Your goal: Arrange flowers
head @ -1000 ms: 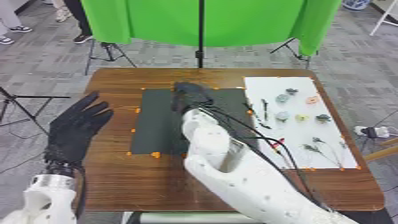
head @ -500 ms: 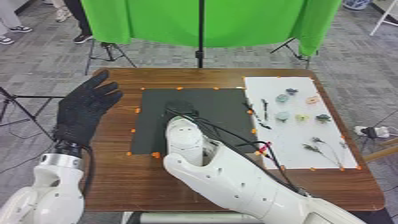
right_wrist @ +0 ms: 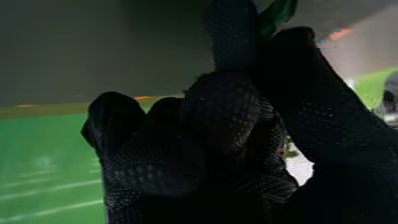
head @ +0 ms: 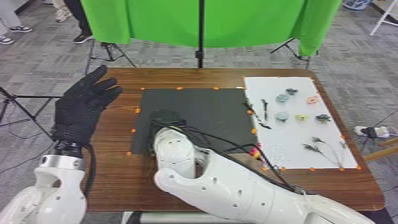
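My right hand point(head: 166, 118) is over the left part of the black sheet point(head: 209, 102). In the right wrist view, finger and thumb of the right hand point(right_wrist: 233, 100) pinch a slim green leaf-like piece point(right_wrist: 279, 15); most of it is hidden. Off the table's left edge, my left hand point(head: 82, 107) is held open. The white sheet point(head: 280, 140) carries blue-green flowers point(head: 282, 116), a peach flower point(head: 312, 100), a yellow flower point(head: 301, 117), dark flowers point(head: 323, 117), dark stems point(head: 265, 107) and thin sprigs point(head: 315, 148).
A red and yellow item point(head: 256, 151) lies beside the right forearm, partly covered by it and its cables. Orange markers edge both sheets on the brown table point(head: 115, 175). Beyond it, a green cloth point(head: 160, 22) hangs behind a black stand.
My right hand has come back toward the robot and a little left over the black sheet. My left hand has risen slightly forward and turned.
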`<state>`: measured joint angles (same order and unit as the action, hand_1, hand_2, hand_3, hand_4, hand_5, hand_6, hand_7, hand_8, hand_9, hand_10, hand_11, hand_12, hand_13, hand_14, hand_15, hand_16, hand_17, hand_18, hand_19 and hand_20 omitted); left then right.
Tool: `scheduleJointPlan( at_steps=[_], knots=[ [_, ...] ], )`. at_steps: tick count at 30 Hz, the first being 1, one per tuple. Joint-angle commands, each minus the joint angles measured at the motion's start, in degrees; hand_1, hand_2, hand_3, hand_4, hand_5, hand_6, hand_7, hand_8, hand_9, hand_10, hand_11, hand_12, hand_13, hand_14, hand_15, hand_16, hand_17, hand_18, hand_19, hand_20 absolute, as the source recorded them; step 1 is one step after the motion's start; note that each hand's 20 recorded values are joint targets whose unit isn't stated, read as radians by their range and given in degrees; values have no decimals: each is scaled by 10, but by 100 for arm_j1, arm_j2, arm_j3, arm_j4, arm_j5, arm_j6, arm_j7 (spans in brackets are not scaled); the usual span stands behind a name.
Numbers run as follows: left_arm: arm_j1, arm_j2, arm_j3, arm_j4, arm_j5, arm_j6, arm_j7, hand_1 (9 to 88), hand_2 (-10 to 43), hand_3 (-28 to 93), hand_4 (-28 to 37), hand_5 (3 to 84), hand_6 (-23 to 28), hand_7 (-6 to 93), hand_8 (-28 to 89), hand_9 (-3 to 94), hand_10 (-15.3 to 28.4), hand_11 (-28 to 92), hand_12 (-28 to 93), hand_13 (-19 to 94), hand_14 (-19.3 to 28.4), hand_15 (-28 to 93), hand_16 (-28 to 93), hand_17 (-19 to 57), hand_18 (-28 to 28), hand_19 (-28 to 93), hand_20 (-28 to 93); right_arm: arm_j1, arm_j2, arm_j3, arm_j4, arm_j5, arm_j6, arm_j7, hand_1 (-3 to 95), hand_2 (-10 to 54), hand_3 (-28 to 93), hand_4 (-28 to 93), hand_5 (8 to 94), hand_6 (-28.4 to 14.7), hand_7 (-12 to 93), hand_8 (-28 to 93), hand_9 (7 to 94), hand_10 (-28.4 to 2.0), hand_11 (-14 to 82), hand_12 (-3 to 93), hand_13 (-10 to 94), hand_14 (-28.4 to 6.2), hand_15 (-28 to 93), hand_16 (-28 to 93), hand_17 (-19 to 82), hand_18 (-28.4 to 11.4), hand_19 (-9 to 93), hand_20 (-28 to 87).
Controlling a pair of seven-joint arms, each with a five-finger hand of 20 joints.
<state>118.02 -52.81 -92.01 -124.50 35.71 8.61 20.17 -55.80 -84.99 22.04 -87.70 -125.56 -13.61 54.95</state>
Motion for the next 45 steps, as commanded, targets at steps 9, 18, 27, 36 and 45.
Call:
scheduleJointPlan(
  at_steps=[9,18,27,36,45],
  knots=[
    [44,-324,-116,32,135,-119,-620,254,68,800,-223,413,108,122,-89,372,207,277,114,258,274,539,-87,-98,252,531,130,-47,-24,243,68,-563,182,-18,392,-47,740,-281,908,-18,248,-113,908,-119,560,238,878,-96,759,184,499,-269,932,520],
    [702,-501,-514,-193,113,26,-653,253,68,801,-222,415,109,121,-88,374,207,277,113,258,272,540,-87,-98,252,531,130,-104,309,621,-375,-658,232,-146,368,-49,731,-273,907,-19,250,-115,905,-120,562,235,878,-97,759,182,500,-271,932,521],
    [1147,-607,-751,-284,7,150,-388,254,67,800,-223,414,109,122,-88,373,206,278,113,259,273,540,-87,-97,251,531,129,-758,1959,1917,-2161,119,479,-90,347,-39,720,-253,814,-39,205,-118,859,-145,464,209,825,-114,698,165,429,-280,932,381],
    [1289,-620,-728,-286,-101,238,-143,247,68,798,-232,408,105,118,-88,367,205,273,113,258,274,538,-87,-98,252,529,129,-2642,3957,3900,-3375,448,1364,401,341,-39,732,-243,697,-63,140,-111,805,-173,371,182,762,-132,656,132,371,-281,928,226],
    [1414,-563,-753,-309,-159,293,8,244,67,801,-235,407,105,118,-88,366,204,271,114,257,275,537,-86,-98,252,529,130,-4577,4699,5696,-3508,349,1260,929,328,-43,733,-243,599,-72,116,-109,750,-192,370,177,725,-143,669,127,350,-282,927,179]
  ],
)
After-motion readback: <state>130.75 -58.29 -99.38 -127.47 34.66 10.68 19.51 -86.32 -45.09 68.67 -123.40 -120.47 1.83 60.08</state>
